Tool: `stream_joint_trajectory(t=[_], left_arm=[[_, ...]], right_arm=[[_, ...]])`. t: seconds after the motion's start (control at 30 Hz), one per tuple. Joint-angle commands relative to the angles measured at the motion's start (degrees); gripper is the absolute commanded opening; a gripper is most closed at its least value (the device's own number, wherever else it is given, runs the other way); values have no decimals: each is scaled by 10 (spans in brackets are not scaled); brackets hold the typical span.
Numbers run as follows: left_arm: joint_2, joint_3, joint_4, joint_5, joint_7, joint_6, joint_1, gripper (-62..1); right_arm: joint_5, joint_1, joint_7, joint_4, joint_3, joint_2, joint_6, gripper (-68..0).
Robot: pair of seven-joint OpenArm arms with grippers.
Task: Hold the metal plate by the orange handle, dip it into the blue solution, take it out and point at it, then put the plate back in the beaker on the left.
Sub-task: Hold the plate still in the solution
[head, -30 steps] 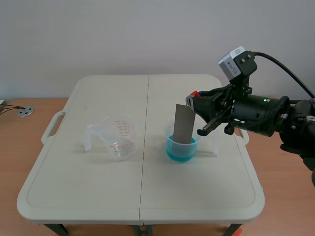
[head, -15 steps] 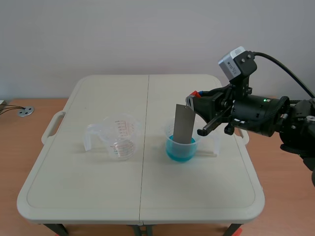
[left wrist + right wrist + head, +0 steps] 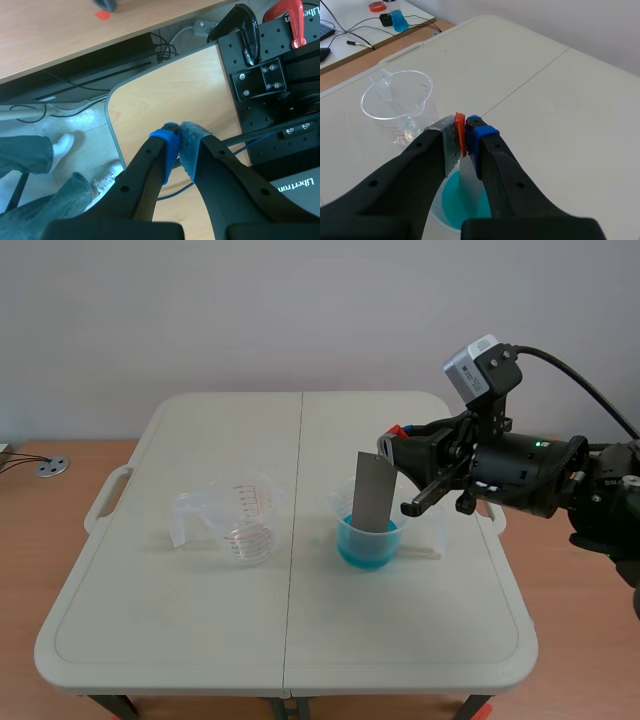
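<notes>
Metal plate [image 3: 374,492], a grey flat rectangular strip, is held almost upright above the cream folding table [image 3: 200,620], with its lower end inside the clear plastic beaker on the right [image 3: 345,508]. The black right arm [image 3: 530,475] is extended over the table's right edge, and its right gripper [image 3: 466,140] is clamped on the small orange handle [image 3: 460,131] fixed to the plate's top edge. The left gripper [image 3: 177,145] is seen only in its own wrist view, with its blue pads pressed together on nothing above a pale wooden surface [image 3: 165,100]. A clear measuring beaker with red markings [image 3: 240,518] is placed left of the table's middle seam, well apart from the other beaker. The blue solution [image 3: 367,545] is contained in the lower part of the right beaker, and the plate's bottom edge is met by it; the depth of the dip cannot be told
</notes>
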Motion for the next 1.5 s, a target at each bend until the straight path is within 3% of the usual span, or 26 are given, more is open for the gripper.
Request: stream_joint_trajectory(t=[0.0,0.87,1.37,1.47], left_arm=[[-2,-5,6,-1,-4,-1,5,-594],[-2,-5,6,-1,-4,-1,4,-594],[-2,-5,6,-1,-5,-1,4,-594],[-6,-5,6,18,-11,-1,4,-594]], right_arm=[[-2,5,-1,-1,3,3,7,-662],[-1,15,-1,5,4,4,7,-662],[-1,7,-37,102,22,10,7,-662],[-1,0,-41,129,34,10,7,-662]])
